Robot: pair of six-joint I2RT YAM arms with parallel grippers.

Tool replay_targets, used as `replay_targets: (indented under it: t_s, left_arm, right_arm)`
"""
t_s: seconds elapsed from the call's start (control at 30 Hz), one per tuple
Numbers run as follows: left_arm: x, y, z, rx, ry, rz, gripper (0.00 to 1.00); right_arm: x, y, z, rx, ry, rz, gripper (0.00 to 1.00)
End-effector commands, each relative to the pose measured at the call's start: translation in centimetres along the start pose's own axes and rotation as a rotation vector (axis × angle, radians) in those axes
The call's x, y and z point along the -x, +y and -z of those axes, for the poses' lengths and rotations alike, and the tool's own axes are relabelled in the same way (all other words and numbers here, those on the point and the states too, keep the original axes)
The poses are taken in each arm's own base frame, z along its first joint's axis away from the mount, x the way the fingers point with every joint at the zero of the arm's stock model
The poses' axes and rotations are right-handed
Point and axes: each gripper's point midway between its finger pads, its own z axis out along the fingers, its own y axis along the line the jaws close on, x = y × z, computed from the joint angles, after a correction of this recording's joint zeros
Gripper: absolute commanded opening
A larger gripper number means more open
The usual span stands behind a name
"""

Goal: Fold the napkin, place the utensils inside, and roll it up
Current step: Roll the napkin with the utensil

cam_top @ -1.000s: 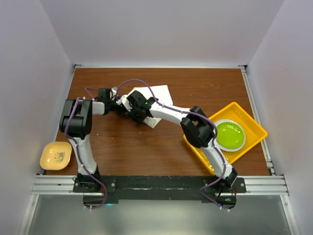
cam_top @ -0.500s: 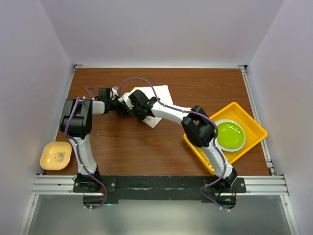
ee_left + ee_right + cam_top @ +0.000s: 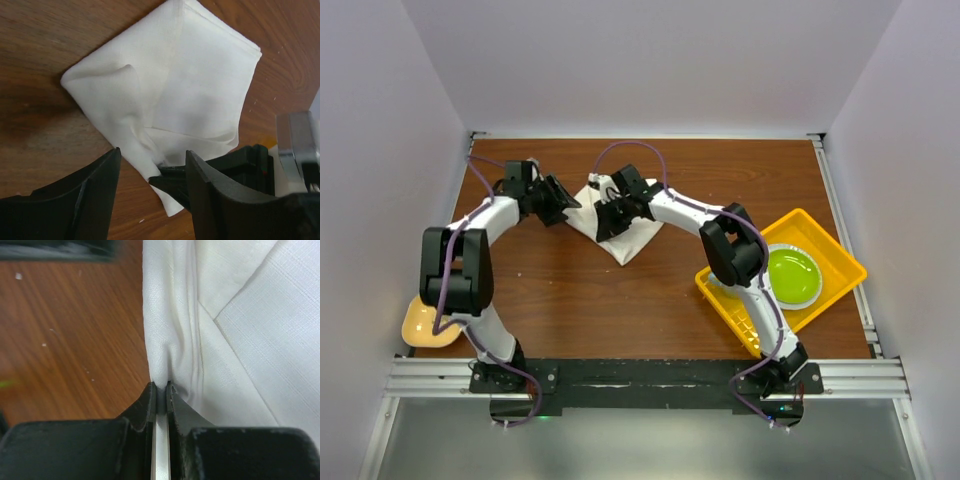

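Folded napkin [image 3: 185,85] on counter [image 3: 45,35]; right gripper [image 3: 159,389] jaws clenched on its edge; left gripper [image 3: 152,160] jaws spread, empty, just beside it.

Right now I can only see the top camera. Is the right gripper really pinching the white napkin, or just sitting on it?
Observer: It is really pinching. The right wrist camera shows the right gripper shut on a bunched edge of the napkin.
Operator: And the left one?
Observer: The left wrist camera shows the left gripper open, jaws apart, clamping nothing.
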Motion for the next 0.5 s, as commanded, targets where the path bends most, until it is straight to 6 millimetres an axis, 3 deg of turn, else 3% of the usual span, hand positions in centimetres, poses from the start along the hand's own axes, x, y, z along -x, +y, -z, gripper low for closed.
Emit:
replay_targets:
  t_s: [0.0, 0.17, 0.27, 0.33, 0.47]
  left_arm:
    - [0.2, 1.9, 2.8, 0.152, -0.076, 0.051, 0.61]
    - [-2.7, 2.9, 2.8, 0.214, -0.012, 0.128, 0.64]
    - [-4.6, 2.9, 1.6, 0.230, 0.056, 0.216, 0.65]
    - [-5.9, 2.4, 0.2, 0.219, 0.130, 0.279, 0.65]
    - [-5.9, 0.5, -1.7, 0.200, 0.140, 0.279, 0.65]
  right_arm:
    - [-6.1, -0.5, -1.9, 0.153, 0.182, -0.323, 0.00]
    - [-5.7, -0.6, -2.1, 0.286, 0.153, -0.443, 0.00]
    - [-5.7, -0.7, -2.4, 0.324, 0.144, -0.504, 0.00]
    - [-5.9, -1.0, -2.8, 0.328, 0.145, -0.538, 0.00]
    - [-5.6, -1.4, -2.8, 0.355, 0.147, -0.580, 0.00]
